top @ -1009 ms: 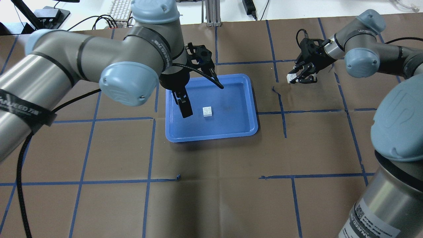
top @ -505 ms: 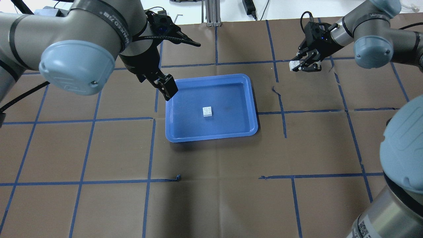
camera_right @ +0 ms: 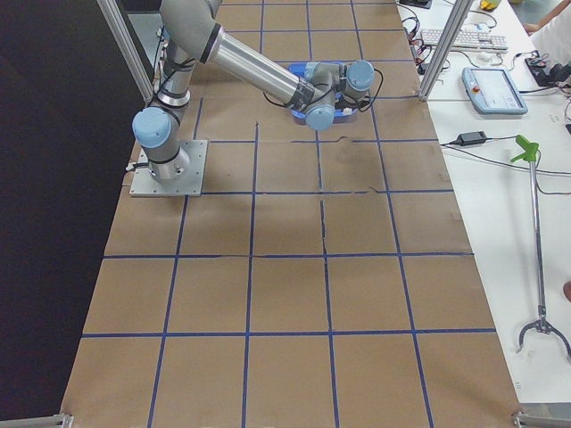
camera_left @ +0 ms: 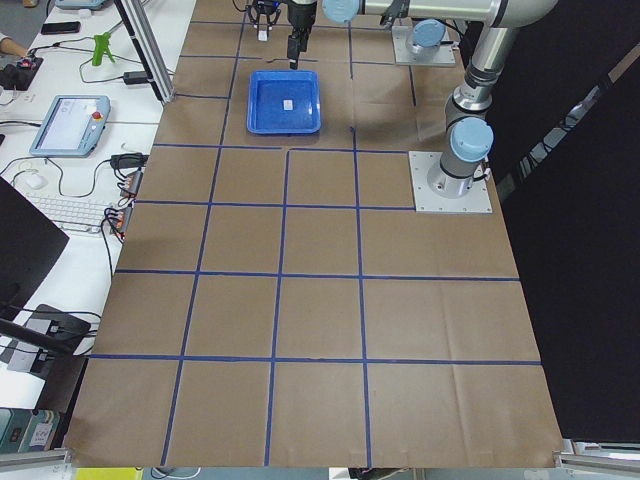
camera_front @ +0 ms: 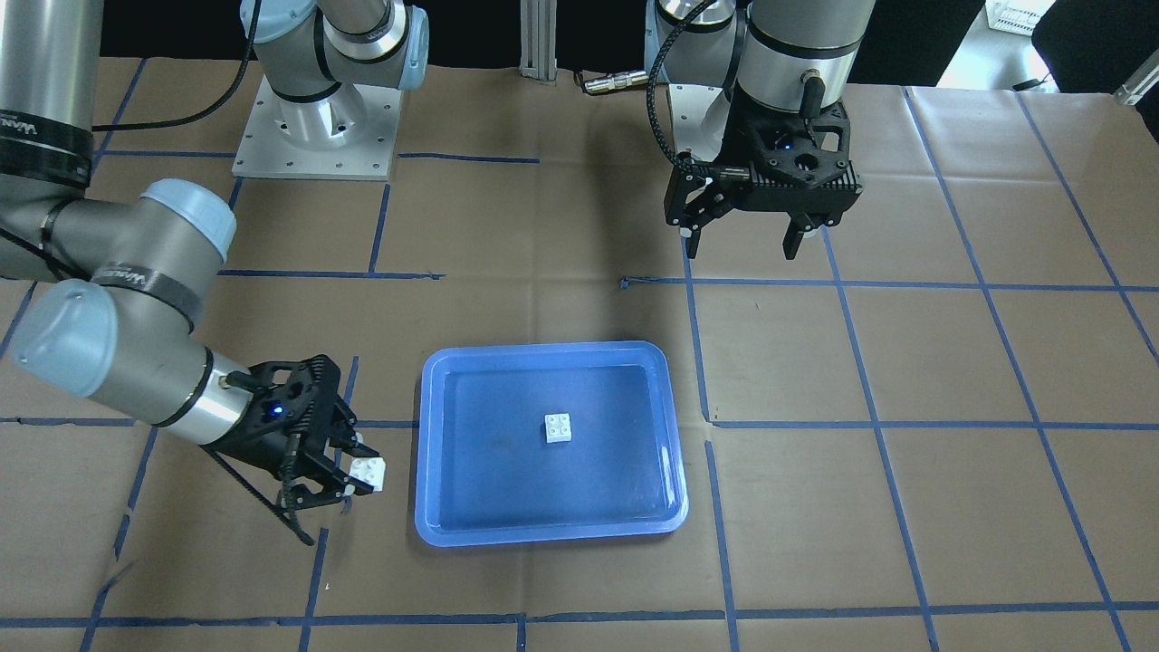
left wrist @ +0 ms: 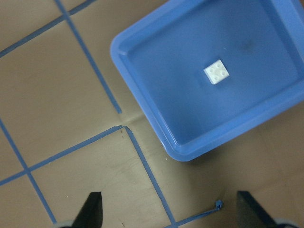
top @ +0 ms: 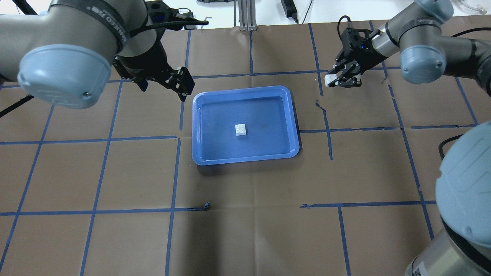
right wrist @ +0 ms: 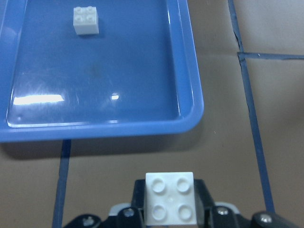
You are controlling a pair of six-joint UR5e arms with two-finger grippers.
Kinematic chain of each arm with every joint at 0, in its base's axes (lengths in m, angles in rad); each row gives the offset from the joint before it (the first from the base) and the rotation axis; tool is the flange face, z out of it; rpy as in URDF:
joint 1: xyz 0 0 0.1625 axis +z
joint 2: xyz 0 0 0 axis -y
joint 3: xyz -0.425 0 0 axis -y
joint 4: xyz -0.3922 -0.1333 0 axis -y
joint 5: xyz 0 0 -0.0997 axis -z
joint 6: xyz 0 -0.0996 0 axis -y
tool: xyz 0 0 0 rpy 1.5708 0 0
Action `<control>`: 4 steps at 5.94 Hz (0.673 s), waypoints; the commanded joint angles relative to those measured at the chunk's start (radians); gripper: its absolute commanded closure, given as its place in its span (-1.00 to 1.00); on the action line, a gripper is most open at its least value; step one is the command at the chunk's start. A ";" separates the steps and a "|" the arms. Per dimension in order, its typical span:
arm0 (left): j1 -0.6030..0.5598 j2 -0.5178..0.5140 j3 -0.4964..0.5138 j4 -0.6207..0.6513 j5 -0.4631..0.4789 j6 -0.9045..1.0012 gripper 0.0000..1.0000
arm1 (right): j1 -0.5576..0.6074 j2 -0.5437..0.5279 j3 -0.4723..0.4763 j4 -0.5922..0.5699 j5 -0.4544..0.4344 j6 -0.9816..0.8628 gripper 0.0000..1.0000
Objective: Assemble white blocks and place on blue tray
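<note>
1. You have one white block (top: 241, 130) already lying in the blue tray (top: 245, 159), near the middle of its floor and touching nothing else.
2. Your right gripper (camera_front: 349, 473) pinches the other white block (right wrist: 170, 198) at its fingertips. It hangs off the tray, just beside one short side, above the table (top: 245, 230).
3. Your left gripper (camera_front: 741, 246) stands spread and empty, well apart from the tray on the side toward the robot's base.
4. The task looks about half done to me. One brick is on the tray and one is in hand, but they are not yet joined. You still have to carry the held brick over, press it onto the studs, and let go.
5. The tray brick sits studs up. It is square, so it has no long axis, and its edges are turned slightly against the tray's rim.
6. The held brick shows its four studs to the right wrist camera and looks tilted. You would probably need to level it and match its corners before pressing.
7. The tray's long axis runs side to side across the overhead view.
</note>
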 commanded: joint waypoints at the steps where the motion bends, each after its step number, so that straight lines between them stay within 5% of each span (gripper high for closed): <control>1: 0.005 0.004 -0.001 0.010 0.002 -0.046 -0.99 | 0.127 0.004 0.037 -0.139 0.001 0.174 0.50; 4: 0.006 0.007 -0.001 0.012 0.002 -0.046 -0.99 | 0.188 0.078 0.224 -0.487 0.002 0.272 0.50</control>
